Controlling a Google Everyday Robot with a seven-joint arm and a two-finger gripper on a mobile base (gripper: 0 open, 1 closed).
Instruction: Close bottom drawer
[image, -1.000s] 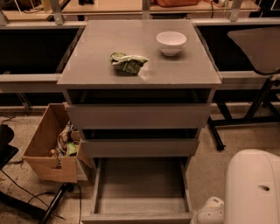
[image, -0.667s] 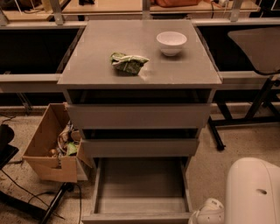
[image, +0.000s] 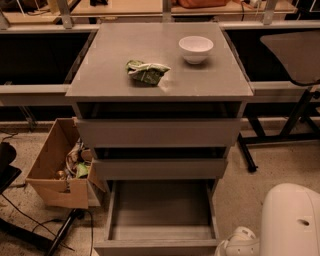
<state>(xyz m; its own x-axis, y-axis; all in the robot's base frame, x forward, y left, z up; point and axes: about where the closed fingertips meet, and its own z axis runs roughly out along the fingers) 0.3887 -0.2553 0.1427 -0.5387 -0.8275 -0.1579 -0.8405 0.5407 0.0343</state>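
Bottom drawer (image: 160, 210): pulled wide open, bottom centre of frame.
Gripper (image: 239, 244): lower right, just beside the drawer's right front corner; grip state unclear.
Cabinet top (image: 100, 75): white bowl (image: 196, 48), crumpled green bag (image: 146, 72).

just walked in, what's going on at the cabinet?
The bottom drawer of the grey cabinet stands pulled far out, and the robot's hand is at its right front corner. The robot's white arm is at the lower right, beside the drawer; its pincer is out of view. A white bowl and a crumpled green bag sit on top. A cardboard box stands on the floor at left.
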